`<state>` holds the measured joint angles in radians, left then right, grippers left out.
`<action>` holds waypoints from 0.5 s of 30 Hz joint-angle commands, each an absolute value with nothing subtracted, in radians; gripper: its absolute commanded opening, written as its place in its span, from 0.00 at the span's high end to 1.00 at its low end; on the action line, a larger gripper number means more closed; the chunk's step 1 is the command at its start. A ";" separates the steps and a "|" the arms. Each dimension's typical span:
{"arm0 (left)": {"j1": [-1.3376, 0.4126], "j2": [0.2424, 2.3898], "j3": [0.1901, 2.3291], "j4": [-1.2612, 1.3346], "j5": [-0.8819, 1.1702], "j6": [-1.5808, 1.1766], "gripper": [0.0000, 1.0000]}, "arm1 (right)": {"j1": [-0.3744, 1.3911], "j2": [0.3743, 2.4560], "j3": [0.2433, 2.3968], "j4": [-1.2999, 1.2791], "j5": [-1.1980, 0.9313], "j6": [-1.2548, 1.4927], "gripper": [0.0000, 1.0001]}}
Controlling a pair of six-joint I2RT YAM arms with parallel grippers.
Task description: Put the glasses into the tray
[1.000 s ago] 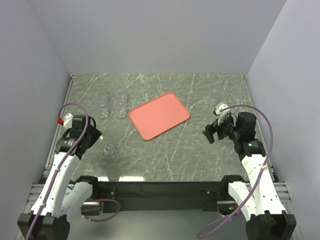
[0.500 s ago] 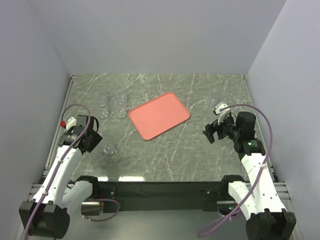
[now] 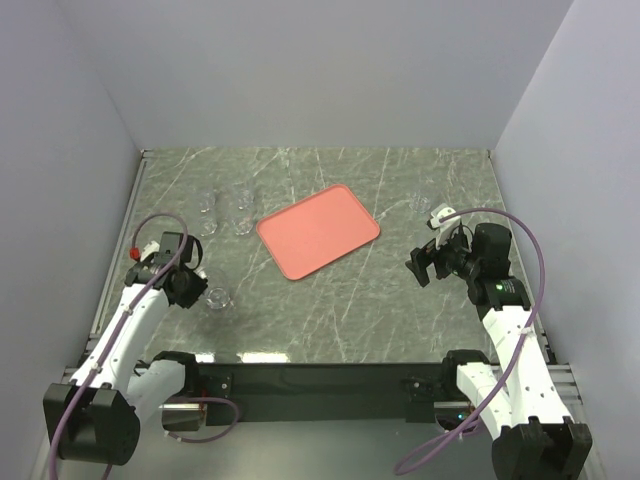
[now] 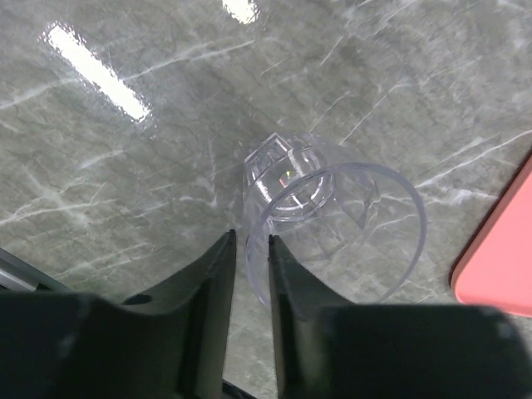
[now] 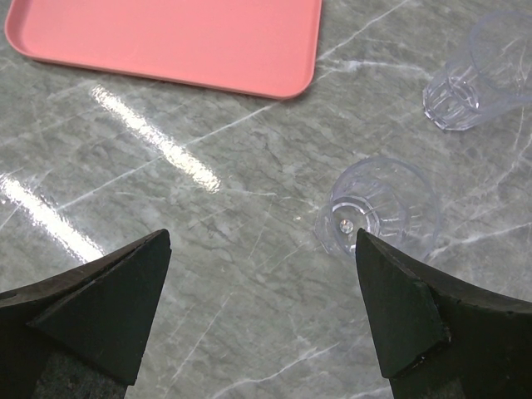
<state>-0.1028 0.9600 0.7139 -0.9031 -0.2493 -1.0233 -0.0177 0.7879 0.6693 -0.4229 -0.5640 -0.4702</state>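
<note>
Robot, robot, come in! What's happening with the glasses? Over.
Left gripper astride glass wall, grip unclear. Right gripper open over second glass. Tray holds no glasses. Nothing blocking.

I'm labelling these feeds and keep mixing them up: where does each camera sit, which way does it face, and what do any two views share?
Top external: above and behind the robot, facing down over the table and tray; both arms show.
Left wrist: on the left arm, facing down; the left gripper straddles a glass rim.
Right wrist: on the right arm, facing down at two glasses; right gripper wide open.
Shared: the tray shows in all three.
</note>
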 commanded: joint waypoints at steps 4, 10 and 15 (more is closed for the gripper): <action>-0.106 0.954 0.703 -0.881 -0.216 -1.039 0.84 | -0.029 0.775 0.680 -0.405 -0.552 -0.477 0.02; -0.107 0.931 0.713 -0.833 -0.152 -0.979 0.99 | -0.037 0.767 0.678 -0.406 -0.555 -0.477 0.02; -0.107 0.905 0.718 -0.695 -0.008 -0.836 1.00 | -0.041 0.767 0.678 -0.403 -0.557 -0.477 0.02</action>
